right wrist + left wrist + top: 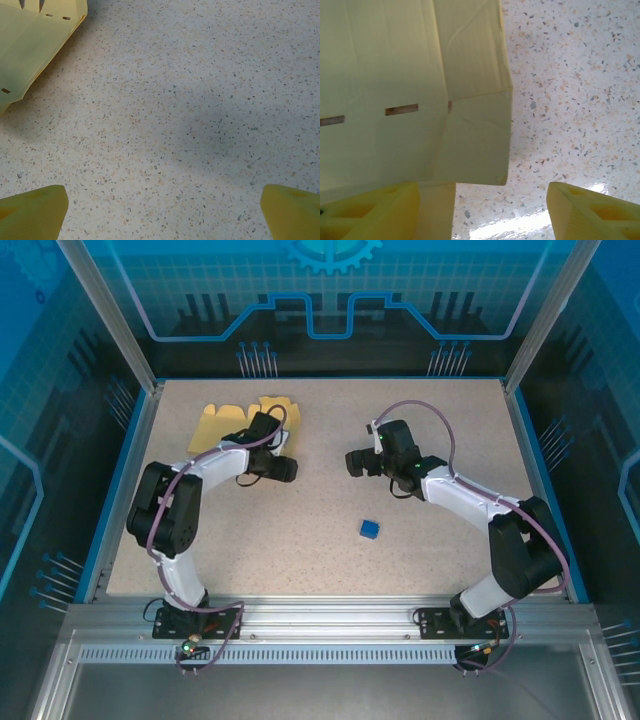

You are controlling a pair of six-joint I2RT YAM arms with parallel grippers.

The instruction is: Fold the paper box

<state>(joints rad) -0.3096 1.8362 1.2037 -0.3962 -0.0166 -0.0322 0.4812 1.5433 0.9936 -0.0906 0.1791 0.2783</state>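
Left gripper [482,215] first: we see its two yellow fingers [370,210] spread apart in its wrist view. A narrow strip of the paper box [395,75] sits just beside the finger at 7 o'clock, and bare speckled table [570,100] shows between that strip and the other finger. We cannot tell whether the finger touches the card. The pale yellow sheet, creased and cut with small slots, covers that view from 9 to 12 o'clock.

From above, the paper box [225,420] lies at 11 o'clock on the table [300,560], with the left gripper [268,425] over its 3 o'clock edge. Our right gripper [358,462] hangs near the table's middle, pointing toward 9 o'clock, jaws wide apart over bare surface [160,215]. In its wrist view the paper box [30,40] shows at 10 o'clock. A small blue cube [370,529] sits at 5 o'clock from the middle.
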